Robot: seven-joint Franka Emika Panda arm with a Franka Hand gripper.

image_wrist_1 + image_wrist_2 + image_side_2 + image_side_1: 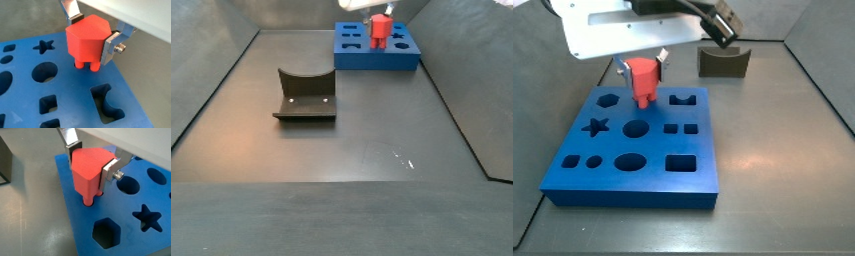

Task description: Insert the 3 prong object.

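Note:
The 3 prong object [87, 41] is a bright red block with round prongs below. My gripper [93, 35] is shut on it, one silver finger on each side of its body. It stands upright over the blue board [67, 95], and its prong tips are in holes in the board near the far edge. It also shows in a wrist view [90, 170] with the gripper [91, 159], and in both side views [643, 78] [381, 30], above the board [640, 165] [358, 55]. The wrist views show that the prongs sit in holes.
The blue board has star [45, 46], round [45, 72], square [48, 103] and U-notched [103, 100] holes. A dark grey U-notched block [724, 62] [305, 97] stands on the floor apart from the board. Grey walls ring the floor.

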